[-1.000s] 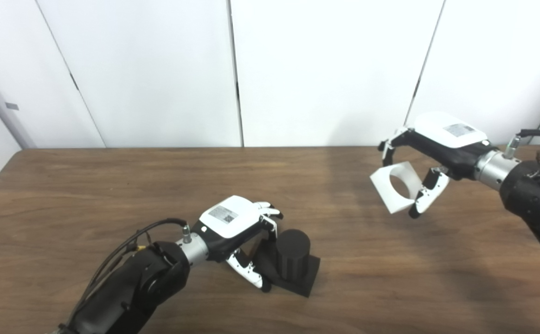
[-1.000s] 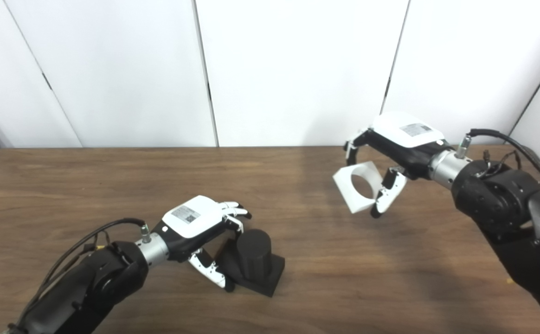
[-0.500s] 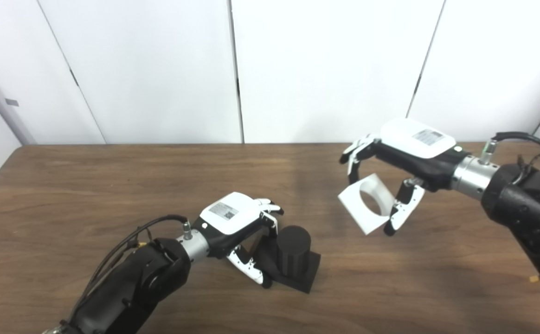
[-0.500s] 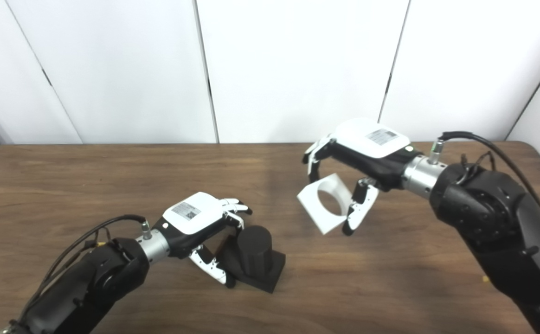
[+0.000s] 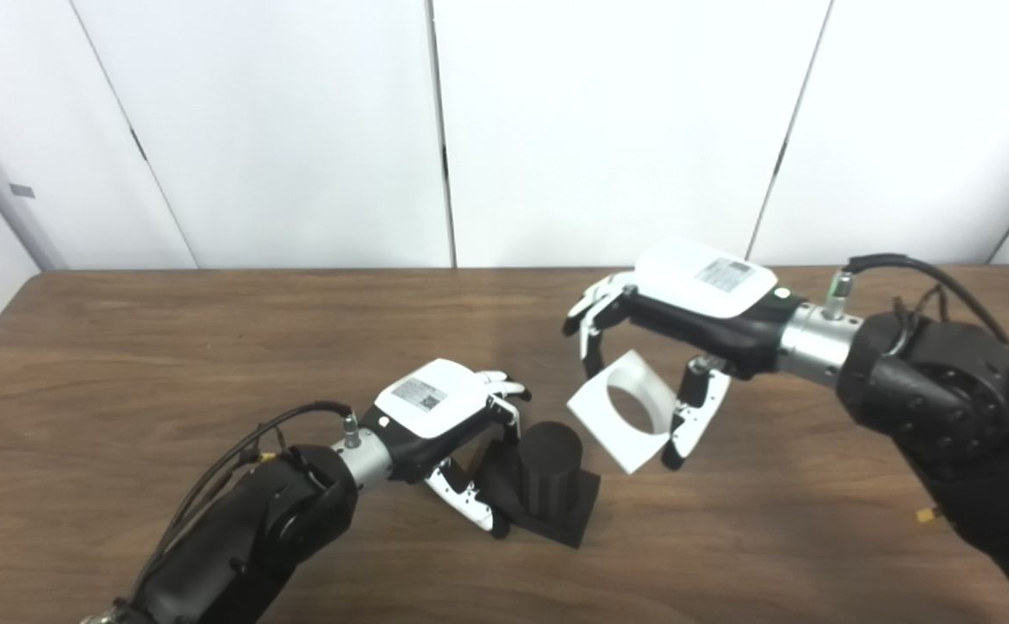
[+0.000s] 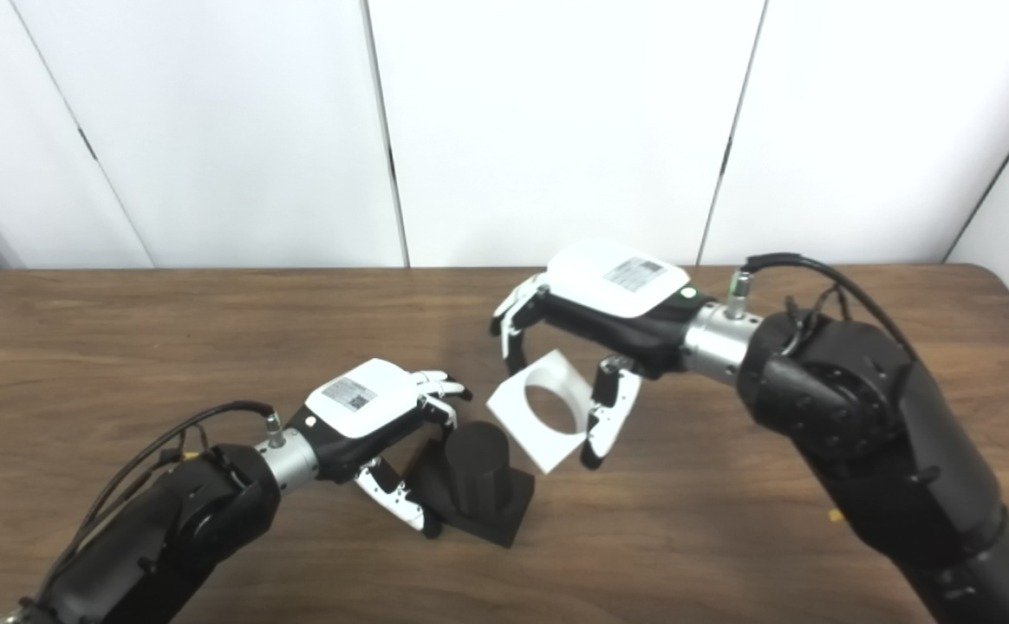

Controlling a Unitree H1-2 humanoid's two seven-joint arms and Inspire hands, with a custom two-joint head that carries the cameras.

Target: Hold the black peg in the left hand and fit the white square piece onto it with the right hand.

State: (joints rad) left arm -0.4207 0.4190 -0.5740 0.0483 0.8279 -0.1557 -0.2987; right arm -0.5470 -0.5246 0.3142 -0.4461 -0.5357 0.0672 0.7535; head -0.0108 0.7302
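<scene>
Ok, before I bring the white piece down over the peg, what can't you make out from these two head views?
- Left robot hand grip on the black peg: its palm hides the contact in both views.
- Near side of the peg's base: the hand's thumb covers it.
- Height of the white square piece above the peg: both views look down.
- Right robot hand finger contact on the piece's far edge: hidden behind the piece.

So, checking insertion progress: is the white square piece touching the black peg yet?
Apart. In the left eye view a strip of table shows between the white square piece, held in the right hand, and the black peg.
</scene>
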